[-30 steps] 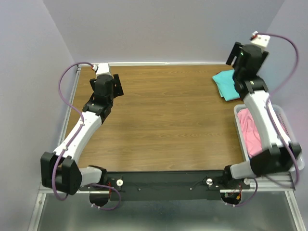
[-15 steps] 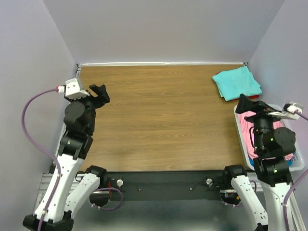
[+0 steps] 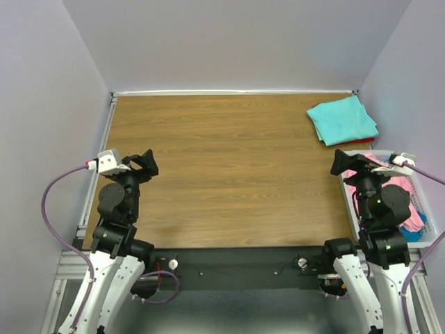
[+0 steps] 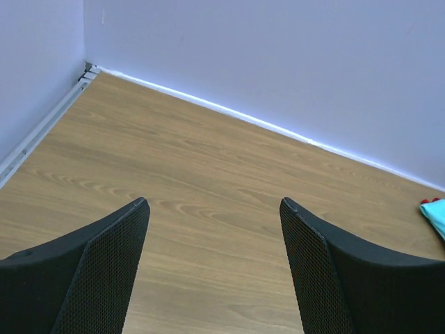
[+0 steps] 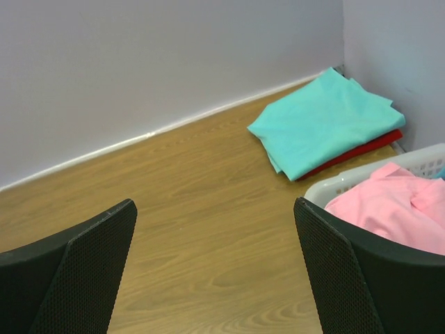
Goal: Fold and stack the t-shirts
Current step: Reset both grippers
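Brown wood-grain table (image 3: 229, 174) enclosed on three sides by plain pale lilac walls: far wall (image 3: 229, 42), left wall (image 3: 42, 104), right wall (image 3: 410, 62); white strip (image 3: 229, 92) where the table's far edge meets the far wall; metal rail (image 3: 103, 139) along its left edge; black bar (image 3: 236, 261) across its near edge; lighting soft and even.

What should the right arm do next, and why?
Probably swing the right gripper, open and empty, over the basket and down onto the pink t-shirt: it lies unfolded there, while the aqua t-shirt is already folded on the red t-shirt.
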You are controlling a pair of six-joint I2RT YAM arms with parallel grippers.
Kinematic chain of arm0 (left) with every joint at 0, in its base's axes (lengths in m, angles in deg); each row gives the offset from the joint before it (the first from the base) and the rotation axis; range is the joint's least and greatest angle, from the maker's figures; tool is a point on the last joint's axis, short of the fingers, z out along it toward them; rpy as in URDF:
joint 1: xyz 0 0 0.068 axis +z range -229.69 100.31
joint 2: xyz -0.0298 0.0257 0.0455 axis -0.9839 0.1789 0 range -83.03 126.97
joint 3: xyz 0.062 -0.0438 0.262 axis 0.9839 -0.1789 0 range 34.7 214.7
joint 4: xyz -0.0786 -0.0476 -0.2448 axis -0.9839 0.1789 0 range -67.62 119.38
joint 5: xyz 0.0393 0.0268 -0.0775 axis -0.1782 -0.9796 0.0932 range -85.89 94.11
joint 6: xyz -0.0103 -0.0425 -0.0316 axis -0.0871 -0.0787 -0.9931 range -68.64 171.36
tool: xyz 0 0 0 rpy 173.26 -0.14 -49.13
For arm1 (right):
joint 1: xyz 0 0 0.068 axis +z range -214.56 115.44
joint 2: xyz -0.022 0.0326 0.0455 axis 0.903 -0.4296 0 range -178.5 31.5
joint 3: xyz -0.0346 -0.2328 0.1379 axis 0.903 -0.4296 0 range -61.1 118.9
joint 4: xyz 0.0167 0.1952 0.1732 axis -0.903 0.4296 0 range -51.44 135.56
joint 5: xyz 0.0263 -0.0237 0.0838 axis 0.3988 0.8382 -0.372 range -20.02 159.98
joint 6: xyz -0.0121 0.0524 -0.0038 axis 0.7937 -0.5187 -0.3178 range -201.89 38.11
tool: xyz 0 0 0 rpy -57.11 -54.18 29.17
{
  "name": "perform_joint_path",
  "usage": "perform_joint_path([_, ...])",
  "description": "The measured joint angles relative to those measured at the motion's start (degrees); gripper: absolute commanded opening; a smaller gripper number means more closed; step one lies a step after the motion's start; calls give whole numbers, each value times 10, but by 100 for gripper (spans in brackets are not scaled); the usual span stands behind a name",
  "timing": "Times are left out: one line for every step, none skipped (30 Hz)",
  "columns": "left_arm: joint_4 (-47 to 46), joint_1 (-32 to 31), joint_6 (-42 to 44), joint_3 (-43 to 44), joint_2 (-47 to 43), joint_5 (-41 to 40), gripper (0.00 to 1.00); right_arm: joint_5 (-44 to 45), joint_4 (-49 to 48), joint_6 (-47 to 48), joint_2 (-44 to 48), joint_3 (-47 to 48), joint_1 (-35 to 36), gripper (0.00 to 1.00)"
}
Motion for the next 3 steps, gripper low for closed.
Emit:
perform_joint_path([-1,0,0,-1,2,0,84,0,2,0,2,-6,0,100])
perform_joint_path([-4,0,1,-2,4,0,84,-1,4,0,4,-11,0,100])
perform_joint_path([-7,0,1,-2,7,0,84,-1,6,1,7,-15,0,100])
